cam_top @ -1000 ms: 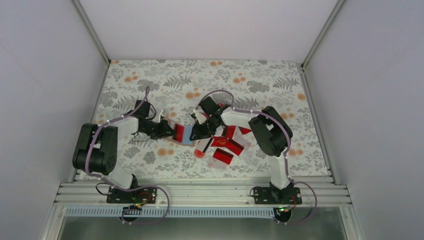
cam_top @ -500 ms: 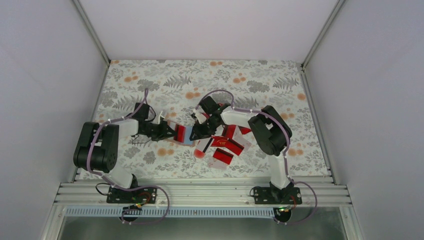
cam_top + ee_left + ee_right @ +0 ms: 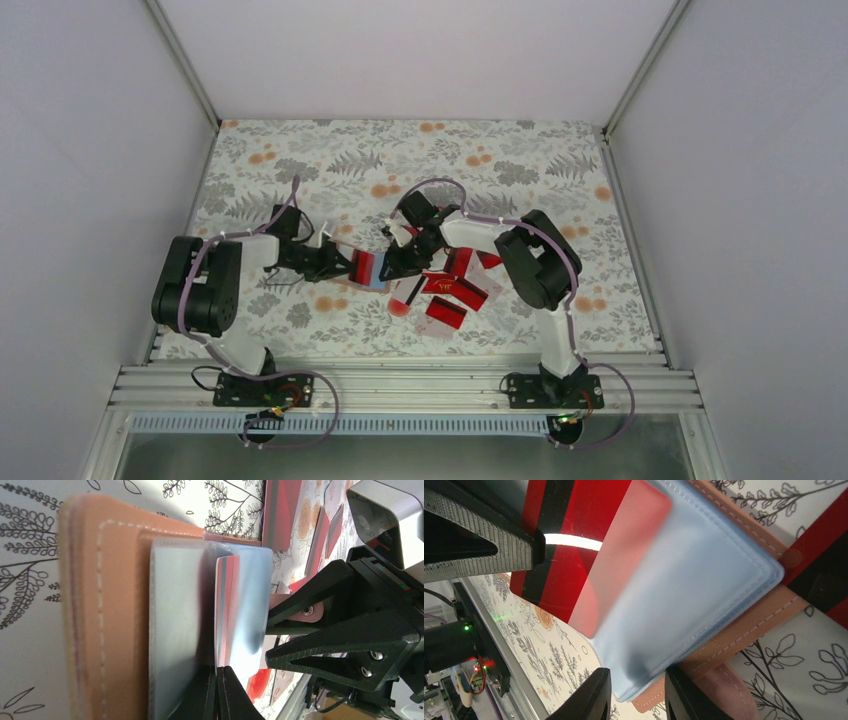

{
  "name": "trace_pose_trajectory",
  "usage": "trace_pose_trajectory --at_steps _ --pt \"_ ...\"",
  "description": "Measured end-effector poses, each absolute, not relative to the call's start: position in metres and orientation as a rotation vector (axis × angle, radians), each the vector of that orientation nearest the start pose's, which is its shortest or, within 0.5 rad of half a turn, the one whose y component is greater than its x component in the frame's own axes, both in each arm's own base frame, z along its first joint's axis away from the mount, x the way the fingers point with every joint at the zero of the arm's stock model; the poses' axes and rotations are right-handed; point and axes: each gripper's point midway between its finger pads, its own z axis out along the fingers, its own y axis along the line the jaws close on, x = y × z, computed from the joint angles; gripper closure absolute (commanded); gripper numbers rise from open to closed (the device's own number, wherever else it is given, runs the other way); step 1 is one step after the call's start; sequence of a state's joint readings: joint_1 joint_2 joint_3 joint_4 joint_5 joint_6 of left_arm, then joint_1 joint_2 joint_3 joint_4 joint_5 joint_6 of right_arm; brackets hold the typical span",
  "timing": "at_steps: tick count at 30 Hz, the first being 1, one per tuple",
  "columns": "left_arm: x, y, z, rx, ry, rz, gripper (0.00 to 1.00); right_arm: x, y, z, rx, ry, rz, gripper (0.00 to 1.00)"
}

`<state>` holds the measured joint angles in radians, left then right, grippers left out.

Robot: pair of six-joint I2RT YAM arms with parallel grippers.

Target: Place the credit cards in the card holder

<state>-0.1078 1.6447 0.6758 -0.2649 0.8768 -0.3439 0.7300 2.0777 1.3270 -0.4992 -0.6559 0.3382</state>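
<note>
The tan-brown card holder (image 3: 100, 605) lies open, its light blue sleeves (image 3: 175, 630) fanned out. My left gripper (image 3: 220, 680) is shut on a red credit card (image 3: 225, 610) with a black stripe (image 3: 569, 555); its far end sits inside a translucent sleeve. My right gripper (image 3: 636, 690) is shut on the corner of the card holder (image 3: 704, 580), with the blue sleeves and leather edge between its jaws. From above, the left gripper (image 3: 348, 265), the card (image 3: 364, 265) and the right gripper (image 3: 391, 268) meet at mid-table. More red credit cards (image 3: 455, 292) lie to the right.
A round red spot (image 3: 400, 306) is printed on a loose card just in front of the holder. The loose cards lie under and beside the right forearm. White walls close in the table on three sides.
The left gripper has edged to the right, sliding the red card a little further into the sleeve. The right gripper has stayed in place on the holder.
</note>
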Motion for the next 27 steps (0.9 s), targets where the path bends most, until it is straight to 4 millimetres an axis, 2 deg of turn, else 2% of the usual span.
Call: trace_pose_trajectory --at_steps 27 --pt "0.278 -0.184 0.032 0.001 2.810 -1.346 0.98 0.254 0.369 0.022 -0.751 2.916 1.132 0.71"
